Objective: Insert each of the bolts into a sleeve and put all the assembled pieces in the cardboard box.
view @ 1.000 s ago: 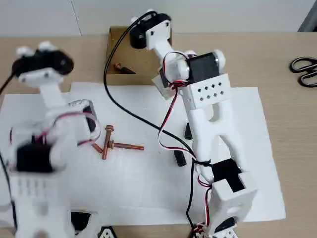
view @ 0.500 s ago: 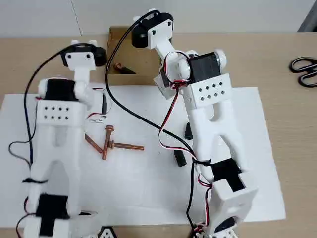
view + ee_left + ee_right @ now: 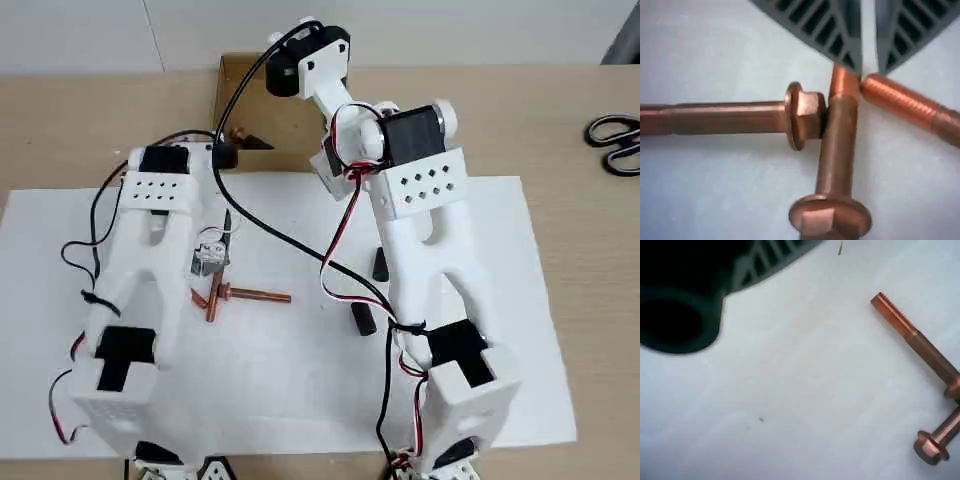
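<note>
Left wrist view: left pincer (image 3: 868,69), narrowly apart, over three touching bolts (image 3: 837,145); pick-up step. Next, likely: clamp one shank, carry to sleeve (image 3: 380,265). Right pincer (image 3: 328,168): cannot tell.

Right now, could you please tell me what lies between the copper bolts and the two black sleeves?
In the high view, white paper, crossed by a black cable and red-and-white wires, separates the bolts from the sleeves.

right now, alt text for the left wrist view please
Three copper bolts lie clustered on white paper, one's head against another's shank. The left gripper, grey ribbed fingers slightly parted, hangs just over the tip of that middle bolt.
</note>
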Available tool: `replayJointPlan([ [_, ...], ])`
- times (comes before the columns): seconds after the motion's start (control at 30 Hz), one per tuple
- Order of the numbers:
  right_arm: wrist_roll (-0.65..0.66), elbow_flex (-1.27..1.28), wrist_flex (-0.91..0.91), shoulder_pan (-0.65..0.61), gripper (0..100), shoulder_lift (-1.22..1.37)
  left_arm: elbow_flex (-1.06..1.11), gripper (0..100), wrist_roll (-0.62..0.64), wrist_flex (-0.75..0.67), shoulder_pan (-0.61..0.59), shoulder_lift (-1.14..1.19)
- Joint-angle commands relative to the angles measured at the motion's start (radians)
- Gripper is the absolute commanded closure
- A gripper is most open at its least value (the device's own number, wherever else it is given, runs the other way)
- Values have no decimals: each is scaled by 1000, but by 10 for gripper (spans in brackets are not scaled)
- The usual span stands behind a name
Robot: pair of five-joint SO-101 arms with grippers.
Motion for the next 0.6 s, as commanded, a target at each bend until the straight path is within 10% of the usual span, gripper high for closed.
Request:
replayJointPlan([
  [0.0, -8, -3, 10, 10, 995, -61, -41, 972, -20, -18, 8, -6],
  [0.57, -8, -3, 8, 10, 995, -61, -38, 909, -20, -118, 35, 69],
])
